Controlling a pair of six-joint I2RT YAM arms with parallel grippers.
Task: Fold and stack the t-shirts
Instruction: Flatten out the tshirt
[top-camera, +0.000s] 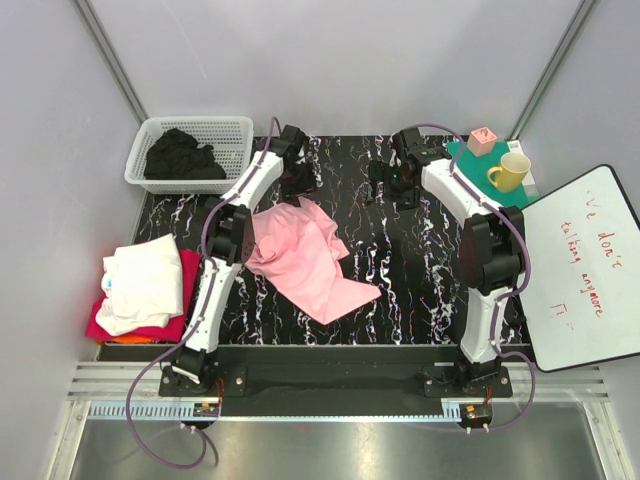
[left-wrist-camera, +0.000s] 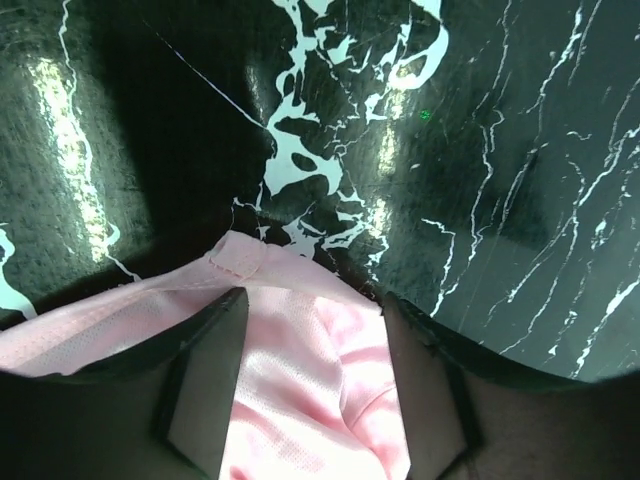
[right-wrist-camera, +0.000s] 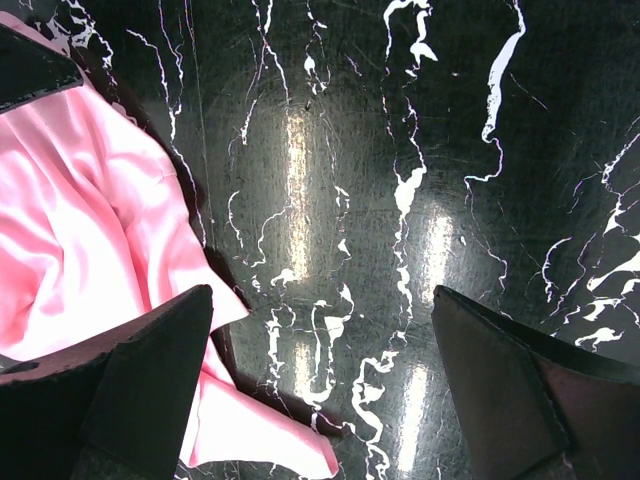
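The left gripper is sitting half spread around the top hem of the soft light pink t-shirt, not pinching it yet. If it is catching only a thin bit, the cloth could be slipping out or bunching. The right gripper is spread wide over the black marble counter. The shirt is lying crumpled left of the middle, stretching from upper left to lower right, with one corner pointing lower right.

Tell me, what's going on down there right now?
Left fingers open, straddling pink t-shirt's edge. Right fingers open over table beside it. Nothing in the way.
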